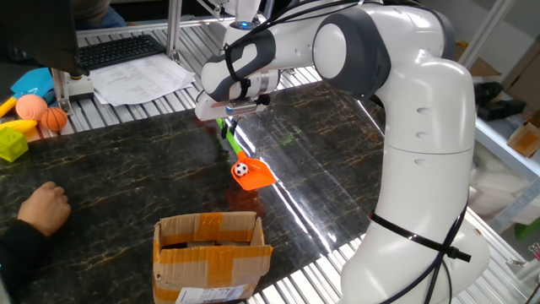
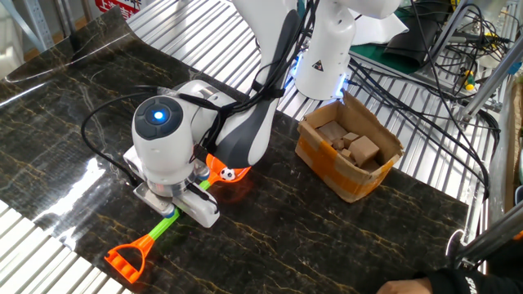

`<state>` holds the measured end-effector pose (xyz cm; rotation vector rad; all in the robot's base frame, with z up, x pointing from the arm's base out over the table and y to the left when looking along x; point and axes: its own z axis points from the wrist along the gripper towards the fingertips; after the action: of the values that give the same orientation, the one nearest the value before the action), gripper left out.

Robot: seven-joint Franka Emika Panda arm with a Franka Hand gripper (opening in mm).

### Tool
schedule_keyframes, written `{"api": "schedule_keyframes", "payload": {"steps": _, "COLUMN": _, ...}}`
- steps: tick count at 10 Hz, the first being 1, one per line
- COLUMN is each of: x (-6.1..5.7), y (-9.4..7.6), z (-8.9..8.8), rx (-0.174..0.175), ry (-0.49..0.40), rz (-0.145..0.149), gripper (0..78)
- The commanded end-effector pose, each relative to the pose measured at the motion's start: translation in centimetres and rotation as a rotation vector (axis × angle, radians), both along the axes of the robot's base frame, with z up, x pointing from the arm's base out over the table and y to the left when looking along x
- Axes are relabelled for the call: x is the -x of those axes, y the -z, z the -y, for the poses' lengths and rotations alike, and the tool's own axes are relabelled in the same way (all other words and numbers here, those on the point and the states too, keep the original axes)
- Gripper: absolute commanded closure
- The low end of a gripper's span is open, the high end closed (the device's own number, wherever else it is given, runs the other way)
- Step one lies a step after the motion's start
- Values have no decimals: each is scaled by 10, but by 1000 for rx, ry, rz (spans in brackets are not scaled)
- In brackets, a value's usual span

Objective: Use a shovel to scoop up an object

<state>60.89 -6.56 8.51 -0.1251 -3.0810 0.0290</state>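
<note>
The shovel [image 1: 234,149] has a green shaft and an orange blade [image 1: 252,175]. In the other fixed view its green shaft [image 2: 166,225] and orange D-shaped end [image 2: 126,259] stick out below the gripper. The tiny white and black ball [image 1: 241,170] lies on the blade and also shows in the other fixed view [image 2: 225,174]. My gripper [image 1: 228,119] is shut on the shovel's shaft and holds it tilted, blade end low over the dark table. The gripper [image 2: 181,206] hides the middle of the shaft.
An open cardboard box [image 1: 210,251] stands at the table's near edge; it shows with wood blocks in the other fixed view [image 2: 350,147]. A person's hand [image 1: 42,207] rests at the left. Orange and peach balls [image 1: 40,111] and a keyboard [image 1: 118,49] lie beyond the table.
</note>
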Motion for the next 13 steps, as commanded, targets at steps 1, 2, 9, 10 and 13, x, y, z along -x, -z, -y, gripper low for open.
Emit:
{"api": "schedule_keyframes", "payload": {"steps": 1, "x": -1, "y": -1, "z": 0, "rx": 2, "ry": -12, "rz": 3, "gripper": 1}}
{"api": "schedule_keyframes", "payload": {"steps": 2, "x": -1, "y": -1, "z": 0, "rx": 2, "ry": -12, "rz": 3, "gripper": 1}}
{"api": "schedule_keyframes", "payload": {"steps": 9, "x": -1, "y": -1, "z": 0, "rx": 2, "ry": -12, "rz": 3, "gripper": 1}}
{"api": "schedule_keyframes", "payload": {"steps": 10, "x": -1, "y": -1, "z": 0, "rx": 2, "ry": -12, "rz": 3, "gripper": 1}}
{"api": "schedule_keyframes", "payload": {"steps": 13, "x": 12, "y": -41, "z": 3, "rx": -6, "ry": 8, "rz": 24, "gripper": 1}}
